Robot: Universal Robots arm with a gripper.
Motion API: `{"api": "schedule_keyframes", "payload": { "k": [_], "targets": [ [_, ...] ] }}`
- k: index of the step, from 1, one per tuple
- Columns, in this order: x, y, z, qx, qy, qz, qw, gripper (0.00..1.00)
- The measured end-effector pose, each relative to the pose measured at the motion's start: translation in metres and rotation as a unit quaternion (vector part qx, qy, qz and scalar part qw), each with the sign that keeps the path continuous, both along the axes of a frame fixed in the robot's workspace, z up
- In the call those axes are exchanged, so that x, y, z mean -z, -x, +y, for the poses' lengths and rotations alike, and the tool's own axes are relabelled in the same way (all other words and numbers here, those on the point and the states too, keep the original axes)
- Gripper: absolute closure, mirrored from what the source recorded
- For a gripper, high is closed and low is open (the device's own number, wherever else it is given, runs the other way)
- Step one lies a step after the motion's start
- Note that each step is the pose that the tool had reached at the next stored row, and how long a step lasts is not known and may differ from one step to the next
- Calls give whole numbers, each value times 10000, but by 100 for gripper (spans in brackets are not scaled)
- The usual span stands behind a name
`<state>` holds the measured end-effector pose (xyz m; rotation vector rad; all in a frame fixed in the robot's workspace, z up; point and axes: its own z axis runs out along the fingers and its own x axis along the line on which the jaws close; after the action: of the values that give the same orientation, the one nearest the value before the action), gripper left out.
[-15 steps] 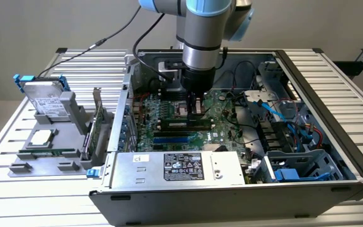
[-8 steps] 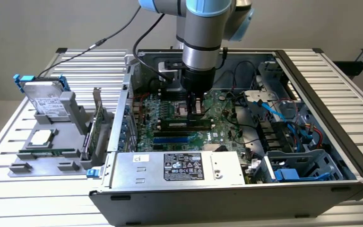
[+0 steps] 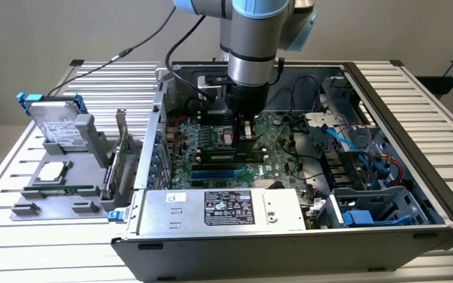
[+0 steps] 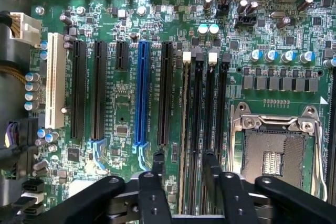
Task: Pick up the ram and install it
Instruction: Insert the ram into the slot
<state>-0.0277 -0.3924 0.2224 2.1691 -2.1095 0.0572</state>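
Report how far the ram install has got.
Done: the ram stands edge-on in a slot on the motherboard. In hand: nothing; the end effector is open, fingers either side of the ram and clear of it. Left: whether the ram is fully locked in cannot be told.

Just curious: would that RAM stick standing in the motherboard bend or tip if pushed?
Probably stiff and light: the RAM stick is a thin board, seen edge-on. Seated upright in the motherboard, it likely won't tip.
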Motion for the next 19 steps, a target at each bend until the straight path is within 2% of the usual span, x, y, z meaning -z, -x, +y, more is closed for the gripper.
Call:
{"api": "schedule_keyframes", "payload": {
  "k": [6, 9, 11, 12, 14, 15, 17, 19],
  "targets": [
    [-183, 0, 0, 1, 1, 40, 10000, 54],
    [-209, 0, 0, 1, 0, 43, 10000, 56],
    [-208, 0, 0, 0, -1, 43, 10000, 69],
    [-209, 0, 0, 0, 0, 43, 10000, 69],
    [-209, 0, 0, 0, 0, 44, 10000, 81],
    [-209, 0, 0, 0, 0, 44, 10000, 81],
    [-209, 0, 0, 0, 0, 44, 10000, 90],
    [-209, 0, 0, 0, 0, 44, 10000, 90]
  ]
}}
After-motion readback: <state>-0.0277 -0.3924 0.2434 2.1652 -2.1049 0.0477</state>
